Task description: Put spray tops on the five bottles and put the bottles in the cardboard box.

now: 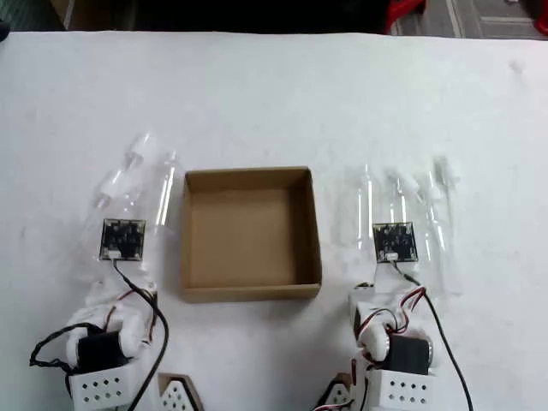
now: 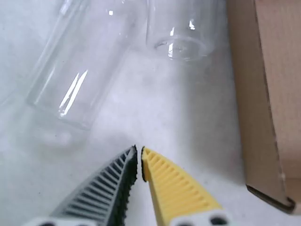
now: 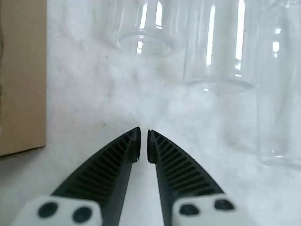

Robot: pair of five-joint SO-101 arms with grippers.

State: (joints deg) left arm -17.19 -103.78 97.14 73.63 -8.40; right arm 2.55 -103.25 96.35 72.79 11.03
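Facing two clear bottles (image 2: 80, 66) just ahead, beside the cardboard box (image 2: 263, 94), with left gripper (image 2: 139, 149) pressed together. Facing three more bottles (image 3: 216, 47) with right gripper (image 3: 144, 133), nearly closed.

No text, label, number or sign is readable. The cardboard box (image 1: 248, 175) at the middle of the table (image 1: 257, 86) has plain brown walls with no legible print. The clear bottles (image 1: 161, 201) lying to either side of it carry nothing that can be read. The small black circuit boards (image 1: 123, 238) toward the table's near edge show pale specks, too small to make out.
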